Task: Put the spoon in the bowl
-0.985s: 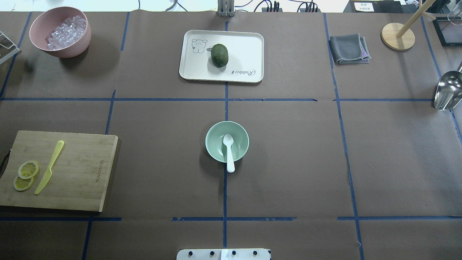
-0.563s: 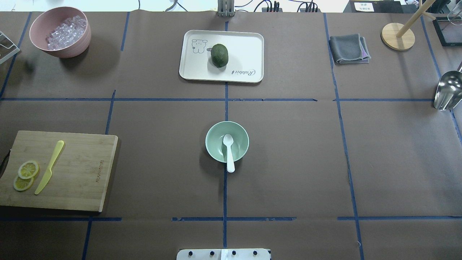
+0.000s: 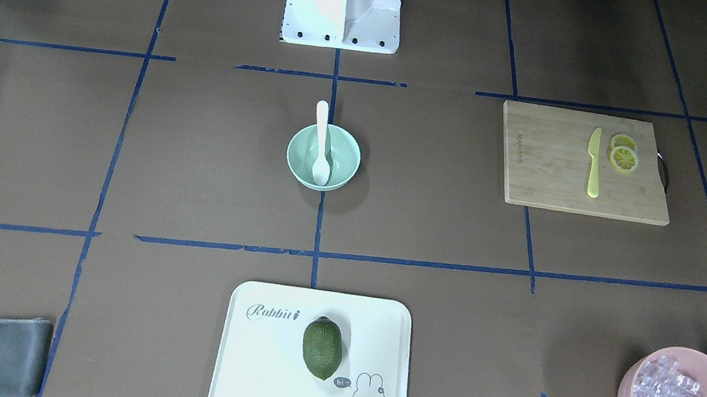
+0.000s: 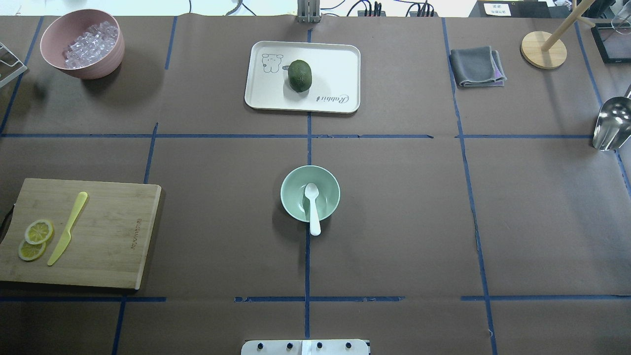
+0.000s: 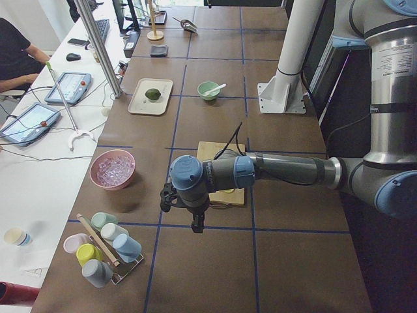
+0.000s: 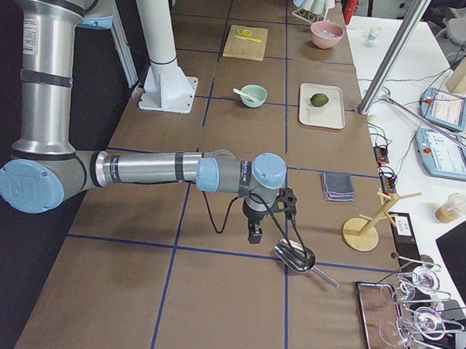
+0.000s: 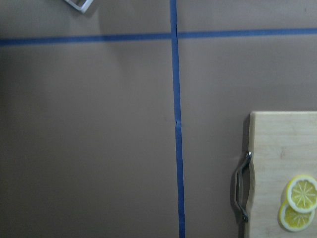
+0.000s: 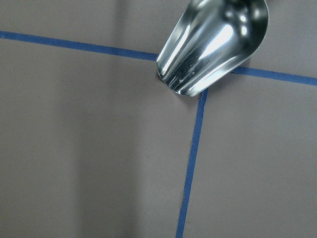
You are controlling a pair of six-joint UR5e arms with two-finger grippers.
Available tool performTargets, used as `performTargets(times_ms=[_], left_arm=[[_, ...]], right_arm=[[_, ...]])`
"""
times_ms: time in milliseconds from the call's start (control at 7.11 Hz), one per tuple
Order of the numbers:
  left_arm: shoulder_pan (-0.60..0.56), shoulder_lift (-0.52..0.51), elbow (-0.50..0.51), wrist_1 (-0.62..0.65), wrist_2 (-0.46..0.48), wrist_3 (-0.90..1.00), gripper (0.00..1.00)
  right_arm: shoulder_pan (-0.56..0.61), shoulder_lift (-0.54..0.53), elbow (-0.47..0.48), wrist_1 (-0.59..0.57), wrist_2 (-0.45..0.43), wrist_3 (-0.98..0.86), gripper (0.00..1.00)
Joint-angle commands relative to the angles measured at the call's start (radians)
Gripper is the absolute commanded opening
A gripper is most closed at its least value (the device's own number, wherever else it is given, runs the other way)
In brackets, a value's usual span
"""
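Spoon (image 4: 312,207) seen resting in bowl (image 4: 326,193), centre of table (image 4: 419,222); scoop on bowl floor, handle propped on rim, overhanging toward robot base (image 4: 305,347). Risk: light spoon could be tipped out if overhanging handle is knocked. Spoon: white smooth plastic, flat handle, oval scoop. Bowl: round, pale mint, plain smooth sides. Left gripper (image 5: 195,225), right gripper (image 6: 255,236) held well apart at table ends; open or closed cannot be told.

Brown table (image 4: 394,222) marked with blue tape (image 4: 307,266), white desk (image 5: 39,189) alongside.
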Motion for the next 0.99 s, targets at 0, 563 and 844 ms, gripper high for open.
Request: performTargets(times_ms=[0, 563, 844], left_arm=[[0.001, 0.019, -0.018, 0.001, -0.001, -0.01, 1.0], [0.003, -0.016, -0.018, -0.018, 0.136, -0.07, 1.0], [0.003, 0.014, -0.027, -0.1, 0.137, -0.072, 1.0]], right_arm=[[0.0, 0.003, -0.005, 0.003, 0.001, 0.001, 1.0], [0.0, 0.0, 0.005, 0.003, 0.0, -0.003, 1.0], [0.0, 0.009, 0.014, 0.003, -0.002, 0.01, 1.0]])
